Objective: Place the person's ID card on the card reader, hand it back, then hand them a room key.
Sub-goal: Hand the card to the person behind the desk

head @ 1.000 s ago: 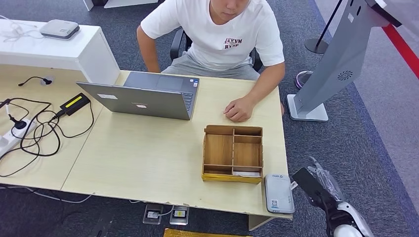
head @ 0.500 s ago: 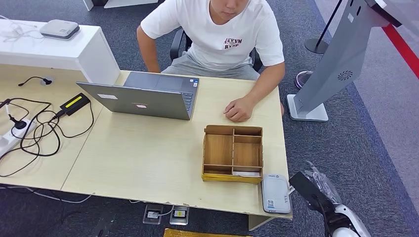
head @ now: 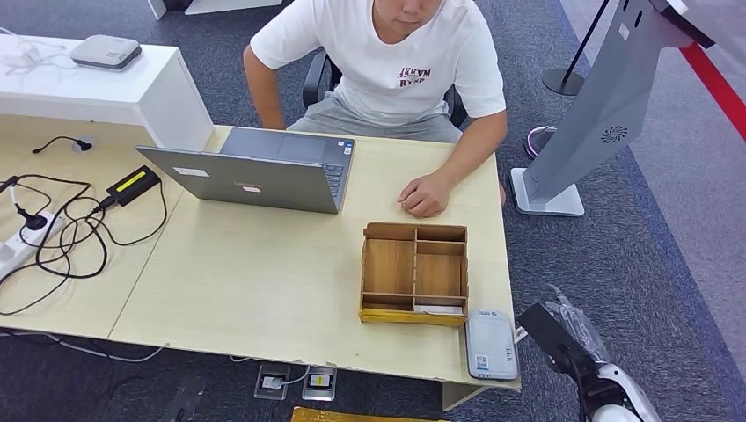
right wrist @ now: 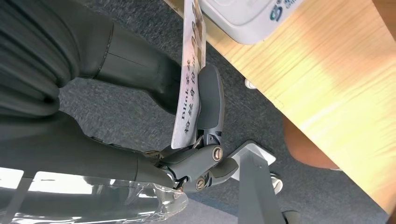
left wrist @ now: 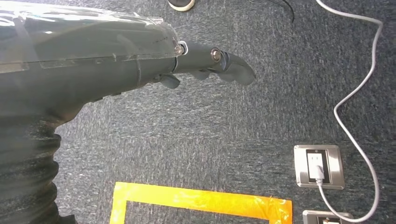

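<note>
In the right wrist view my right hand (right wrist: 140,70) pinches the person's ID card (right wrist: 189,88) between thumb and a finger, the card on edge beside the table's corner. The white card reader (head: 491,345) lies at the table's near right corner, just left of my right hand (head: 563,338); its corner is the white card reader (right wrist: 243,11) close to the card's far end. A white card (head: 438,309) lies in the front slot of the wooden box (head: 413,274). The person (head: 396,61) sits across the table, one fist (head: 425,195) resting on it. My left hand (left wrist: 93,56) hangs over the floor, holding nothing.
A grey laptop (head: 255,176) stands open toward the person. Cables and a power strip (head: 18,246) lie on the table's left part. A grey kiosk stand (head: 598,114) rises to the right. Floor sockets (left wrist: 319,165) and yellow tape (left wrist: 201,200) mark the carpet.
The card reader has shifted slightly left on the table corner. My right hand with the card has dropped a little beside it.
</note>
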{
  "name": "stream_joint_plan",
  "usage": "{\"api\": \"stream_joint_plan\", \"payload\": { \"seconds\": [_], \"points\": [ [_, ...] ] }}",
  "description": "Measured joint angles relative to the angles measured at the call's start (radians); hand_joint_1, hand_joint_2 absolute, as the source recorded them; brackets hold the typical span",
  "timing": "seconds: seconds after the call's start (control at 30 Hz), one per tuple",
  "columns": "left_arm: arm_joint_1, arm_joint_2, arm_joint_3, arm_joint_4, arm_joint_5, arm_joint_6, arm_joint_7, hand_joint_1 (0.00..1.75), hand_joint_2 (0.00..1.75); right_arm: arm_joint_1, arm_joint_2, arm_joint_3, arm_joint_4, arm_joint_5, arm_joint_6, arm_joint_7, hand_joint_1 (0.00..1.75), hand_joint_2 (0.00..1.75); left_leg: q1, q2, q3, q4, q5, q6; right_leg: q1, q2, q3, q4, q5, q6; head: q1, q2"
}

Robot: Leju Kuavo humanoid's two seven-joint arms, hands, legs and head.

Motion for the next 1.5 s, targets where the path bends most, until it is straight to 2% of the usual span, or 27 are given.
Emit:
{"api": "stream_joint_plan", "payload": {
  "seconds": [0.2, 0.3, 0.5, 0.67, 0.83, 1.0, 1.23, 1.5],
  "points": [
    [0.000, 0.000, -0.011, 0.000, 0.014, 0.002, -0.015, 0.00, 1.75, -0.036, -0.010, -0.021, -0.037, -0.008, -0.040, -0.012, 1.75, 1.75, 0.000, 0.000, 0.000, 0.000, 0.000, 0.000, 0.000, 0.000, 0.000, 0.000, 0.000, 0.000, 0.000, 0.000],
    [0.000, -0.001, -0.018, 0.000, 0.021, 0.007, -0.023, 0.00, 1.75, -0.068, -0.010, -0.044, -0.060, -0.008, -0.028, -0.018, 1.75, 1.75, 0.000, 0.000, 0.000, 0.000, 0.000, 0.000, 0.000, 0.000, 0.000, 0.000, 0.000, 0.000, 0.000, 0.000],
    [0.000, -0.004, -0.038, -0.002, 0.032, 0.020, -0.061, 0.00, 1.75, -0.223, -0.006, -0.154, -0.120, 0.008, 0.032, -0.080, 1.75, 1.75, -0.001, 0.001, 0.000, 0.000, 0.000, 0.000, -0.001, 0.001, -0.001, 0.002, 0.001, 0.000, 0.000, 0.000],
    [0.000, -0.005, -0.061, -0.005, 0.030, 0.021, -0.075, 0.00, 1.75, -0.287, 0.011, -0.214, -0.162, 0.035, 0.046, -0.099, 1.75, 1.75, -0.001, 0.000, -0.001, 0.000, 0.001, 0.001, -0.001, 0.000, -0.001, 0.002, 0.001, 0.000, 0.000, 0.000],
    [0.000, -0.005, -0.090, -0.008, 0.019, 0.021, -0.090, 0.00, 1.75, -0.330, 0.051, -0.233, -0.158, 0.101, 0.048, -0.156, 1.75, 1.75, -0.001, 0.000, -0.001, 0.000, 0.001, 0.001, -0.001, 0.000, -0.001, 0.003, 0.000, 0.000, 0.000, 0.000],
    [-0.001, -0.003, -0.120, -0.010, 0.015, 0.020, -0.092, 0.00, 1.75, -0.394, 0.095, -0.235, -0.074, 0.141, 0.040, -0.234, 1.75, 1.75, -0.001, 0.000, -0.001, 0.000, 0.001, 0.000, -0.001, 0.000, -0.002, 0.003, 0.000, 0.000, 0.000, 0.000],
    [-0.020, 0.007, -0.166, -0.016, 0.001, 0.017, -0.078, 0.00, 1.75, -0.531, 0.165, -0.229, 0.135, 0.187, 0.009, -0.324, 1.75, 1.75, -0.001, 0.000, -0.002, 0.000, 0.002, 0.000, -0.001, 0.000, -0.002, 0.004, 0.001, 0.000, 0.000, 0.000],
    [-0.042, 0.017, -0.211, -0.024, -0.007, 0.004, -0.058, 0.00, 1.75, -0.663, 0.241, -0.211, 0.372, 0.197, -0.019, -0.365, 1.75, 1.75, -0.001, -0.001, -0.003, 0.000, 0.002, -0.001, -0.001, -0.001, -0.004, 0.005, 0.001, 0.000, 0.000, 0.000]
  ]
}}
